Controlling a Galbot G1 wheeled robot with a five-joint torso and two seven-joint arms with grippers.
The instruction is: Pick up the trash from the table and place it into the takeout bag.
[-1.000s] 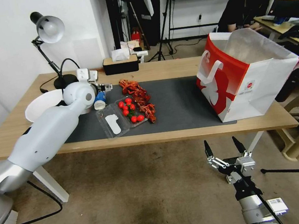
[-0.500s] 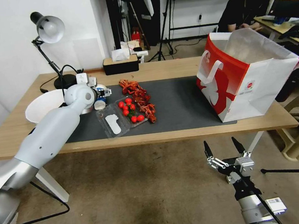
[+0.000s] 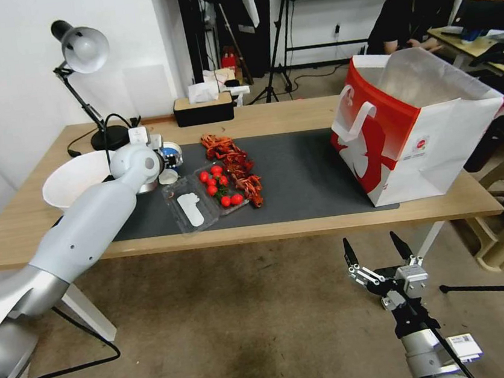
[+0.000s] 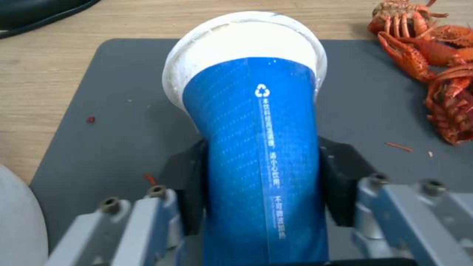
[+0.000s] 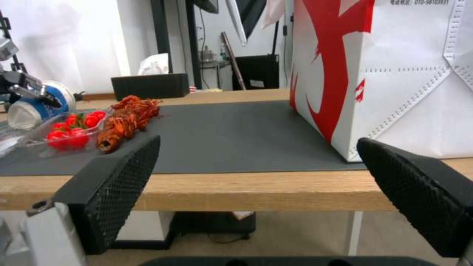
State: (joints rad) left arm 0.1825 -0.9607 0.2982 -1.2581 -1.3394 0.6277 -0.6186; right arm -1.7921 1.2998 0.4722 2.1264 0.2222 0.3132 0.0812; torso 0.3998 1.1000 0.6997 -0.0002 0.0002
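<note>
- Two arms are out, and the right tool is the nearest thing, low down in front of the counter, with its two black fingers spread wide and nothing between them.
- Next comes the near edge of the counter, with a dark grey mat lying on its wood top.
- On the mat sits a clear tray of red tomatoes, and a pile of red crayfish lies just beside it.
- Left of the tray, the left tool is pinching the blue-and-white paper cup from both sides.
- The cup is tipped over, with its white open end pointing away from the tool, above the mat.
- A big white bowl is just beside the left arm.
- On the right end of the counter stands the takeout bag, red and white, with its top open, well apart from the cup.
- Far back on the counter are a black lamp and a dark tissue box.
</note>
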